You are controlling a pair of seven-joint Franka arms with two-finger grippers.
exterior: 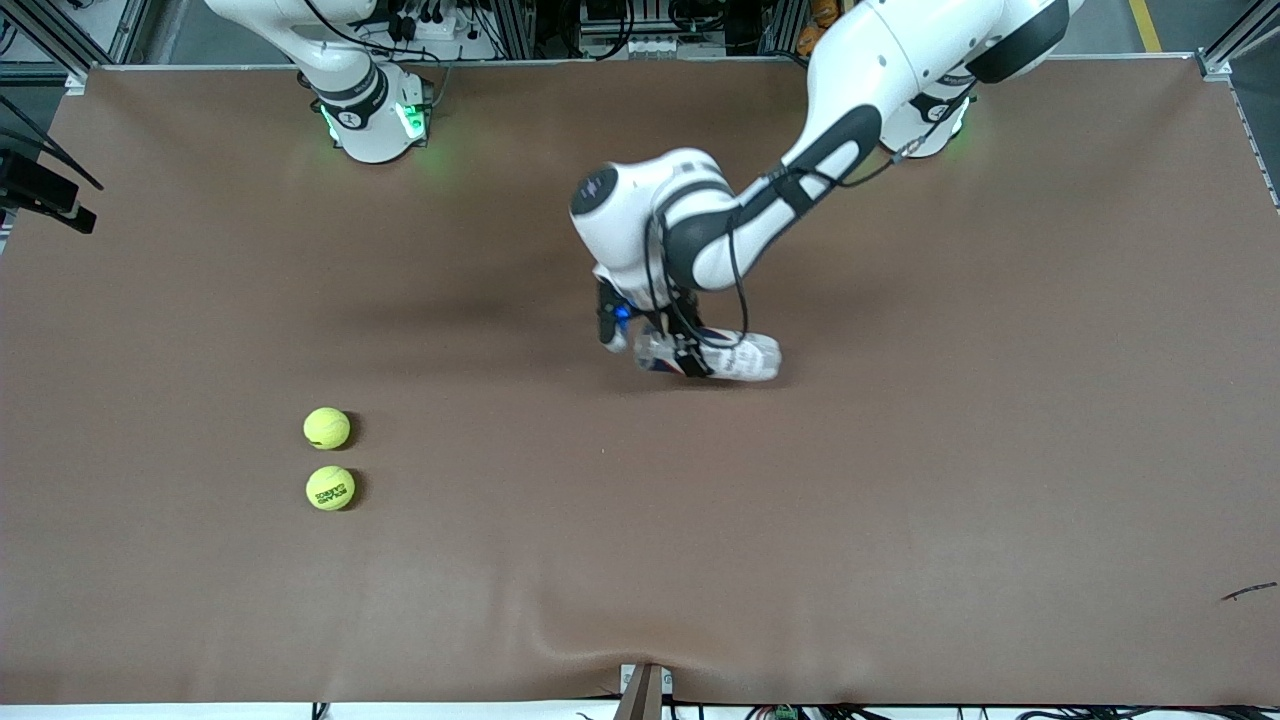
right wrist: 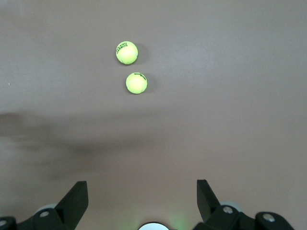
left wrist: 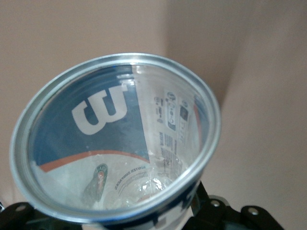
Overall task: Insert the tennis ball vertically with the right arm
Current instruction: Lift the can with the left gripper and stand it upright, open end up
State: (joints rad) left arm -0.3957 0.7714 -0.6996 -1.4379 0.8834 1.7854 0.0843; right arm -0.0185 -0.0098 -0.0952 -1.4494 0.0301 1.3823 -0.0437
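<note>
Two yellow tennis balls lie close together toward the right arm's end of the table: one with black print and, nearer to the front camera, another. My right gripper (right wrist: 142, 184) hangs high over the table, open and empty, with both balls far below it; it is partly out of the front view. At the table's middle my left gripper (exterior: 672, 352) is shut on a clear tennis ball can (exterior: 740, 357) that lies nearly level, low over the mat. The left wrist view looks into the can's open mouth (left wrist: 115, 139), which holds no ball.
A brown mat (exterior: 900, 520) covers the whole table. A small dark scrap (exterior: 1250, 592) lies near the front edge at the left arm's end. A bracket (exterior: 645, 692) stands at the middle of the front edge.
</note>
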